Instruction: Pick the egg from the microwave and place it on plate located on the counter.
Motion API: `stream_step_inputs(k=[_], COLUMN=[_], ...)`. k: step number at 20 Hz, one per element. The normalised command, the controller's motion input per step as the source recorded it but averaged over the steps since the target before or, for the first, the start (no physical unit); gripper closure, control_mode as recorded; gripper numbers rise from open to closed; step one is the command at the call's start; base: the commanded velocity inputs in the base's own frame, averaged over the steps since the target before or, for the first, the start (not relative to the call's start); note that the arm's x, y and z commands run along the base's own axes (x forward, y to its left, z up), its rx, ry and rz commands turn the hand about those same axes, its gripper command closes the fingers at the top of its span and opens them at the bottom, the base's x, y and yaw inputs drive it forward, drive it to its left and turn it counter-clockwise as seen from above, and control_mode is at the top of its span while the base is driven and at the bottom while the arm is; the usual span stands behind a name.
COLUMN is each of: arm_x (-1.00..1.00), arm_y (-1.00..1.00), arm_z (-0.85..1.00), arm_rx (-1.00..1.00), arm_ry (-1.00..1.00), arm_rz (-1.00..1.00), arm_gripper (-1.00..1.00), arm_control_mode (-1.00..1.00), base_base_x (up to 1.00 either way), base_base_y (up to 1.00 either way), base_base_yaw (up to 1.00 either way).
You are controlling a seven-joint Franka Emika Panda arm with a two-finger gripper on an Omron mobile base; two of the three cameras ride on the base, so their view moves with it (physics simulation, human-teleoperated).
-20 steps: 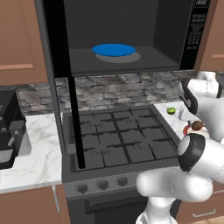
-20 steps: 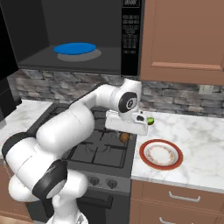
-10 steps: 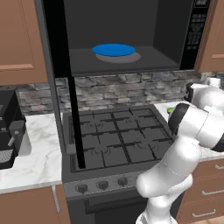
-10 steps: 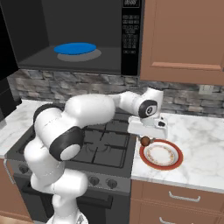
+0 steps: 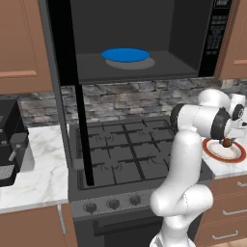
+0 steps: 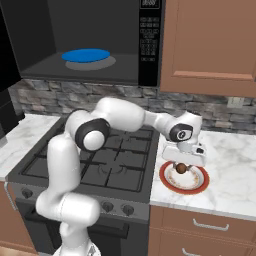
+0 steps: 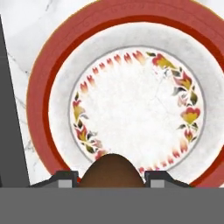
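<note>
My claw (image 6: 182,169) is pinched around the egg (image 6: 181,168), which hangs right over the plate (image 6: 197,187) on the counter (image 6: 235,165); the plate's white middle lies straight below, so I judge lowering comes next.

I am working in a home kitchen. A black gas stove (image 5: 123,157) with knobs along its front sits between runs of white marble worktop (image 6: 230,175) over brown wooden cabinets (image 6: 200,230). A black microwave (image 6: 90,40) hangs open above the stove, a grey stone backsplash (image 5: 125,99) lines the wall, and a red-rimmed plate (image 6: 200,181) rests on the worktop.
</note>
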Motion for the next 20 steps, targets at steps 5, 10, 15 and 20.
stream_step_inputs(k=[5,10,15,20], arm_x=[0.15,0.23,0.04,0.0], arm_y=[-0.19,-0.01,0.0,0.0], arm_z=[-0.42,-0.38,-0.14,0.0], arm_rx=[0.0,0.0,0.0,0.0], arm_ry=[0.0,0.0,0.0,0.0], arm_rz=[0.0,0.0,0.0,0.0], arm_gripper=[1.0,1.0,1.0,1.0], arm_control_mode=[-1.0,-1.0,-1.0,-1.0], base_base_x=[0.0,0.0,0.0,0.0], base_base_y=[0.0,0.0,0.0,0.0], base_base_yaw=[0.0,0.0,0.0,0.0])
